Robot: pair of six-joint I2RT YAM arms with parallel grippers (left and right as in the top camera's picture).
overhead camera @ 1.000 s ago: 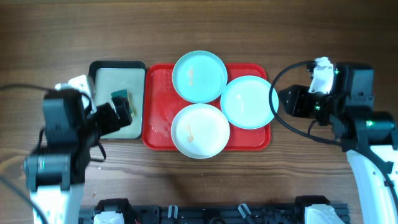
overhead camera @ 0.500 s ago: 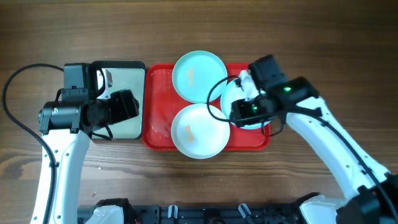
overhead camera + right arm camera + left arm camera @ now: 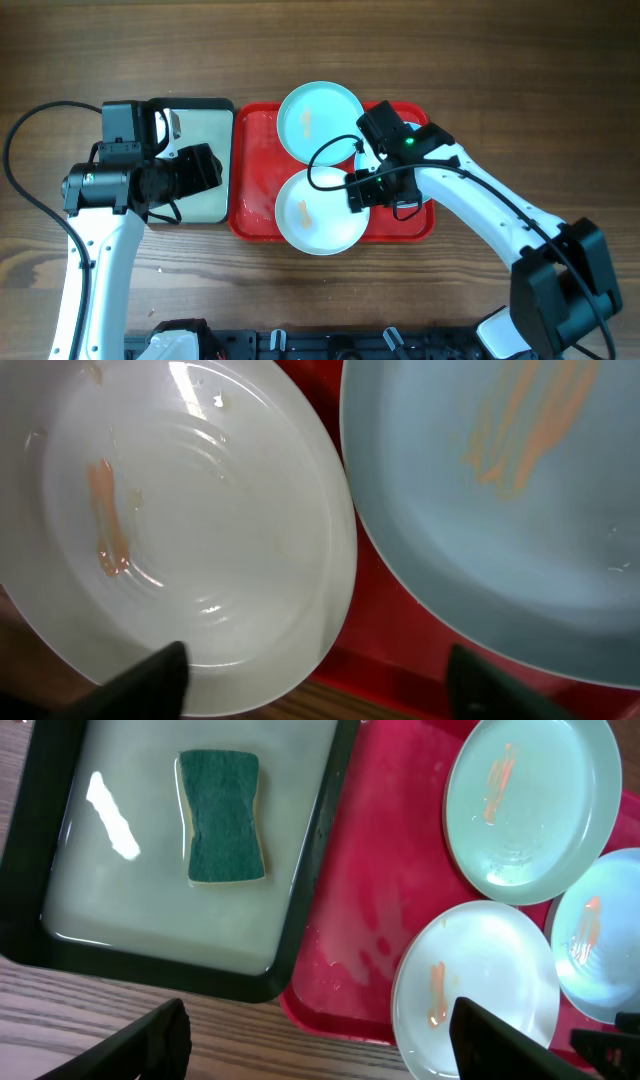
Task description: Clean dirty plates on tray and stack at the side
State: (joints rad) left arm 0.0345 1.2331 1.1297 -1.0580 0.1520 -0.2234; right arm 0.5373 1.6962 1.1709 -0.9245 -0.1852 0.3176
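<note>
Jaws wide, both (nothing held): right gripper (image 3: 320,672) over white plate (image 3: 180,510), left gripper (image 3: 320,1038) over black tray (image 3: 313,870)

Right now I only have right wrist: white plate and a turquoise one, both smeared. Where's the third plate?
Observer: Third plate, turquoise, sits at the far side of the red tray, orange smear on it too.
Operator: Anything to scrub with?
Observer: Green sponge lies in the black-rimmed tray left of the red one.
Operator: And the left side?
Observer: Left end effector hovers open over that black-rimmed tray, holding nothing.
</note>
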